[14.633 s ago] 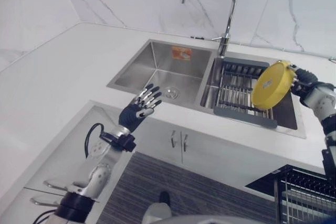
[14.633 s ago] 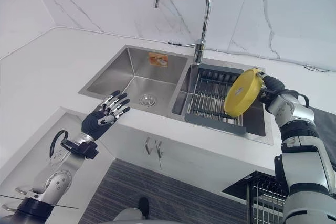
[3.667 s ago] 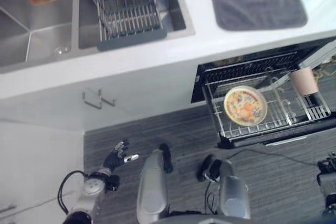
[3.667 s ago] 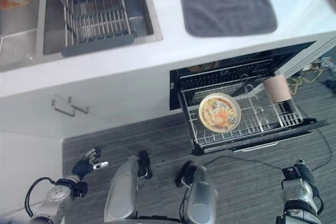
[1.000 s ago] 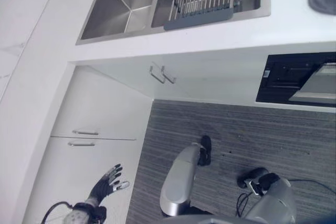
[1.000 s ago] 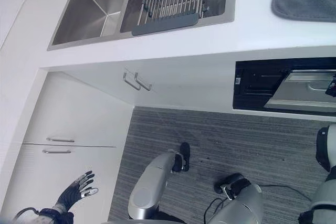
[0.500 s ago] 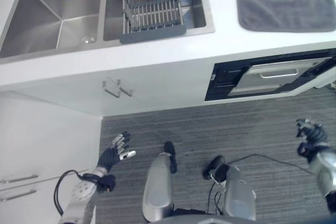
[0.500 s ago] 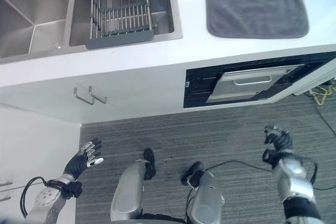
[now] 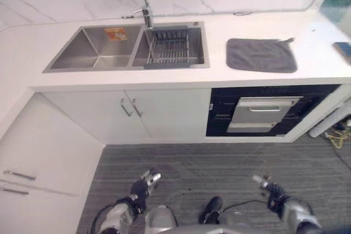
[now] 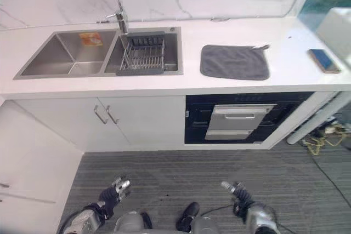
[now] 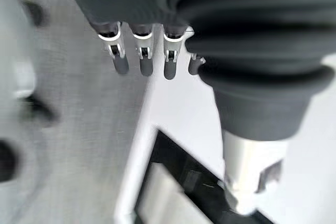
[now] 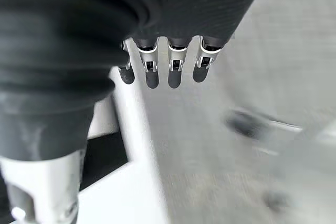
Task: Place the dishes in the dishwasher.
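The dishwasher [image 10: 241,119] sits under the white counter [image 10: 164,83], its silver door closed in a black surround. My left hand [image 9: 143,184] hangs low over the grey floor, well in front of the cabinets, with straight fingers [image 11: 142,59] that hold nothing. My right hand [image 9: 269,187] hangs just as low, in front of the dishwasher and apart from it. Its fingers [image 12: 168,64] are straight too and hold nothing.
A double sink [image 9: 88,47] with a tap is set in the counter, and a wire dish rack [image 9: 170,47] fills its right basin. A grey mat [image 9: 260,56] lies right of the sink. A phone [image 10: 324,60] lies at the counter's far right. White cabinets [image 9: 137,113] stand under the sink.
The camera has swung up and back, so the whole counter front now shows. Both hands have dropped to the bottom of the picture. The dishwasher door stays closed.
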### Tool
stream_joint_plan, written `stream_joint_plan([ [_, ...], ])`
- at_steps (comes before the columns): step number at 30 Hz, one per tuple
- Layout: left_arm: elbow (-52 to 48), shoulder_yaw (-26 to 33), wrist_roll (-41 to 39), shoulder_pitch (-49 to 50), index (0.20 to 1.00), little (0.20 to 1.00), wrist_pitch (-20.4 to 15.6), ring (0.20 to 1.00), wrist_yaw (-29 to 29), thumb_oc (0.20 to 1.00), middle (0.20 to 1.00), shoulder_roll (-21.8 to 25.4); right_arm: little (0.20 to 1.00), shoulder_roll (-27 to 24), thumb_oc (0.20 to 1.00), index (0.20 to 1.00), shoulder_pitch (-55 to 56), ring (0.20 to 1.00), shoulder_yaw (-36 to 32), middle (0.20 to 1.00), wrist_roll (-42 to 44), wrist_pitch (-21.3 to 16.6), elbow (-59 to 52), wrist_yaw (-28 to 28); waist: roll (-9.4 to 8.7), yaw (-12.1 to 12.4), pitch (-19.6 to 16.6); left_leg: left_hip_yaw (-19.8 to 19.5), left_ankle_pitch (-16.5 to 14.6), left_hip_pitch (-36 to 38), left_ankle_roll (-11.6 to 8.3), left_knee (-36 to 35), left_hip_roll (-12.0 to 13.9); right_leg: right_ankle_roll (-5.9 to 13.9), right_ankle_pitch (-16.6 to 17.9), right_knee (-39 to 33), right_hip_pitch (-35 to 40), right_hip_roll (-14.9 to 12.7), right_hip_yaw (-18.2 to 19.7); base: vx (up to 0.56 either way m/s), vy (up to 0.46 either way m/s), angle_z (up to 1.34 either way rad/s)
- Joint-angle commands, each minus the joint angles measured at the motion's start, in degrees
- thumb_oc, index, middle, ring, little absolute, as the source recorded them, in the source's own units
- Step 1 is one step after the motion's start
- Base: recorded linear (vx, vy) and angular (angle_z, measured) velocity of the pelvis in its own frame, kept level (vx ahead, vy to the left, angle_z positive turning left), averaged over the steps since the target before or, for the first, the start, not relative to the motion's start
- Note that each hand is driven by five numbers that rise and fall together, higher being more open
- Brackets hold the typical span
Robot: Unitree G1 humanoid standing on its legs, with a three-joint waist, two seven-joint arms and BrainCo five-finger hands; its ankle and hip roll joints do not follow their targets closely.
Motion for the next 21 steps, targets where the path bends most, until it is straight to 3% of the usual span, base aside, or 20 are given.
stream_joint_plan([
  [1,-2.0,-1.2,3.5,-1.2,1.000,1.000,-0.4,1.000,1.7,1.000,1.000,2.4,1.000,-3.6,1.000,1.000,1.1,1.000,-3.6,1.000,-2.8,-1.2,-3.4,2.5,0.91,-2.8,-1.0,-4.0,9.7,-0.7,-4.30,-13.8,-1.0,2.62,-7.4,5.3,7.0,-3.7,15.9,0.06,-0.006,0.45],
  [3,0.3,-0.7,3.6,-3.3,1.000,1.000,0.6,1.000,2.5,1.000,1.000,1.9,1.000,-2.2,1.000,1.000,2.6,1.000,-3.6,1.000,-4.3,-1.5,-1.3,2.4,0.53,-4.6,-2.1,-5.6,9.7,0.7,-4.00,-16.2,-1.9,3.52,-5.6,2.0,7.3,-3.8,18.9,0.01,-0.070,1.24],
  [5,2.5,0.5,5.5,-4.2,1.000,1.000,0.5,1.000,3.6,1.000,1.000,1.7,1.000,-1.5,1.000,1.000,2.5,1.000,-3.9,1.000,-5.7,-0.2,0.5,2.0,0.34,-4.7,-3.0,-5.7,10.0,0.9,-4.04,-16.6,-1.7,4.14,-1.7,-2.5,7.3,-4.6,18.5,-0.08,-0.147,0.59],
  [8,3.4,2.0,4.6,-3.0,1.000,1.000,-0.2,1.000,3.3,1.000,1.000,1.4,1.000,-1.6,1.000,1.000,2.1,1.000,-5.2,1.000,-5.9,1.7,2.0,2.2,0.60,-4.5,-3.9,-6.3,9.4,2.3,-4.46,-16.7,-1.5,4.69,0.2,-5.5,8.1,-4.9,18.7,0.00,-0.166,-0.09],
  [21,5.3,7.6,4.5,-0.6,1.000,1.000,-0.8,1.000,3.7,1.000,1.000,0.6,1.000,-0.6,1.000,1.000,1.8,1.000,-5.3,1.000,-6.6,2.0,3.1,2.8,0.42,-3.1,-7.1,-9.9,8.2,4.5,-4.86,-16.9,-1.0,4.16,0.1,-7.7,10.6,-4.1,18.7,0.02,-0.064,0.08],
])
